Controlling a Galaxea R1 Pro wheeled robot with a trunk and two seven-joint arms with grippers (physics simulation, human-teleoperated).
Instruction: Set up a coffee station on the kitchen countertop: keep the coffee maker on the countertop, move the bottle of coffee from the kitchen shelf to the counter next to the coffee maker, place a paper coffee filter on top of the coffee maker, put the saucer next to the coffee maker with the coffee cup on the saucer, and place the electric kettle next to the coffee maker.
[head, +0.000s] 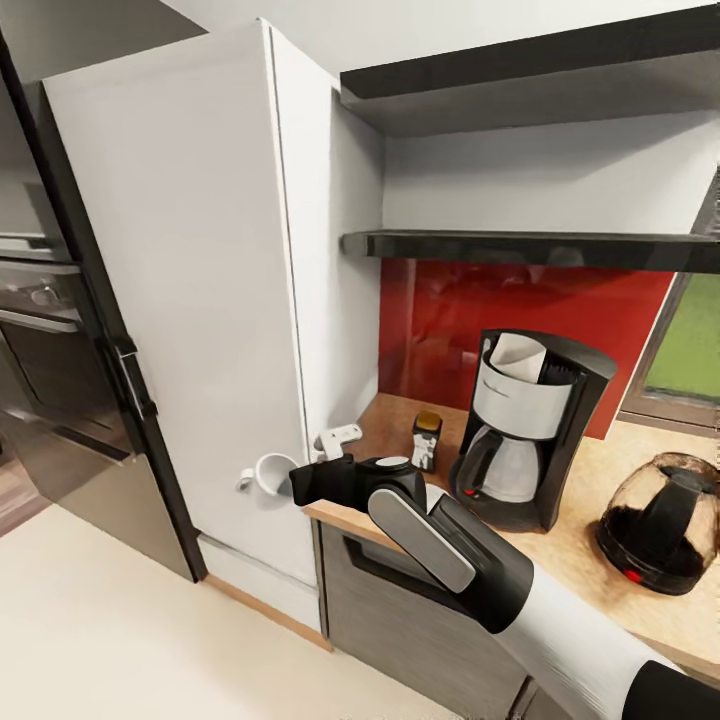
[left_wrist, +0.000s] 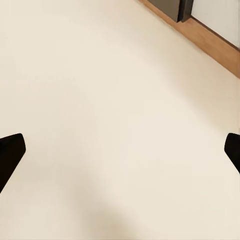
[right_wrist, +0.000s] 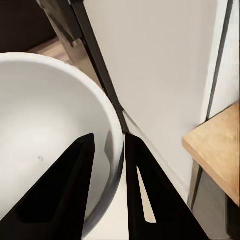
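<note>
The coffee cup (head: 268, 473) hangs off the table's (head: 590, 560) left end, its rim clamped in the right gripper (head: 300, 482); the left gripper (left_wrist: 120, 150) is spread over bare floor. Rightward stand the bottle of coffee (head: 427, 439), coffee maker (head: 530, 430) and electric kettle (head: 662, 520). The cup step seems underway; no saucer is in view.

- The long light-wood kitchen countertop (head: 600, 560) is rendered in matt, pale grained wood.
- On that countertop, the tall black coffee maker (head: 530, 430) is seen in matt black plastic with a brushed silvery front panel and a clear glass carafe.
- Right of the coffee maker, the bulbous brownish glass electric kettle (head: 665, 525) is shown glossy, on a black plastic base.
- Behind the coffee maker, a red wall panel (head: 440, 320) is given a glossy, reflective finish.
- Left of the countertop, the small white coffee cup (head: 268, 474) appears smooth and glazed, pinched at its rim by the matt black right gripper (right_wrist: 116, 150).
</note>
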